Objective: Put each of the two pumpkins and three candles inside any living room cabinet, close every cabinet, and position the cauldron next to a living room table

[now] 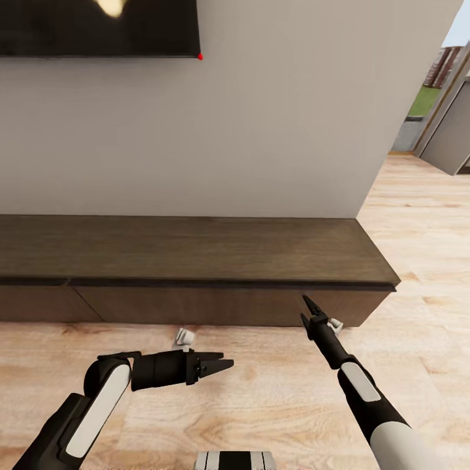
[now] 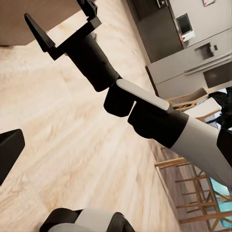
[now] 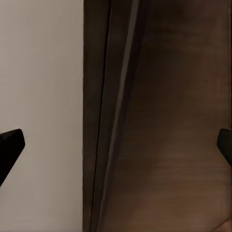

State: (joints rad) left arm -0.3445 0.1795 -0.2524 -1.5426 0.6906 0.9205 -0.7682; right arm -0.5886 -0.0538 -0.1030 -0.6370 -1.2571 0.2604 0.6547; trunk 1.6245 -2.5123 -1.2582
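- The long, low dark-brown wood cabinet [image 1: 196, 258] runs along the foot of a pale grey wall [image 1: 281, 117], its flat top bare and its two wide handleless fronts lying flush with no gap showing.
- The right end effector [image 1: 307, 311] reaches forward on its black-and-white arm and stops short of the right-hand cabinet front; its thin black fingers are spread apart and hold nothing.
- In the right wrist view, the two black fingertips [image 3: 9, 145] stand far apart at opposite edges, with the dark wood cabinet [image 3: 174, 121] and the pale wall [image 3: 43, 72] between them.
- The left end effector [image 1: 219, 367] hangs low over the light wood plank floor [image 1: 261, 405], well short of the cabinet, pointing across toward the right arm; its fingers look parted and empty.
- In the left wrist view, the right arm's end effector [image 2: 63, 21] shows spread open next to the cabinet's base.
- A black wall-mounted screen [image 1: 98, 26] hangs above the cabinet.
- At the far right, the floor continues past the wall's end toward an open doorway [image 1: 437, 111].
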